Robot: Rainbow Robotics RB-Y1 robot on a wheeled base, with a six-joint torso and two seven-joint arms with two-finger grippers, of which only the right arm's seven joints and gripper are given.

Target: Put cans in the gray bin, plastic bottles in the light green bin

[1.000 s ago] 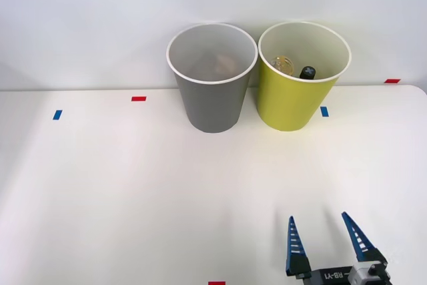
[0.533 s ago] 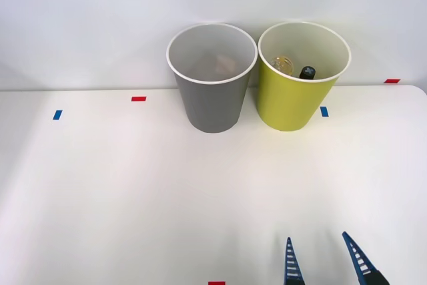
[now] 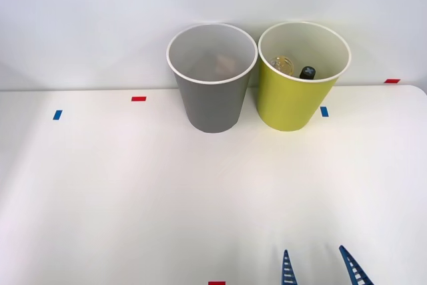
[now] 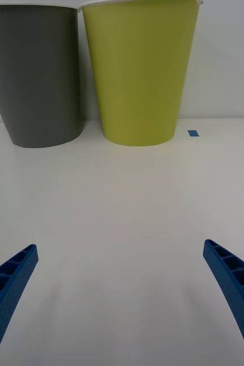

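Front view: light green bin point(image 3: 293, 98) stands well beyond the spread, empty tool point(image 3: 319, 270).

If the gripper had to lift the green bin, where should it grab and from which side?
Probably the white rim of the green bin, coming down from above with one finger inside the wall. The tapered body looks wider than the open right gripper.

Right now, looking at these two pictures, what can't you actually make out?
- Gray bin, front view: a faint pale shape lies inside, too dim to name.
- Light green bin, front view: the near wall hides most of the clear bottle and all below the black cap.
- Both bins, wrist view: seen from the side, so walls hide the contents.
- Right gripper, front view: the bottom edge cuts off all but the open fingertips.
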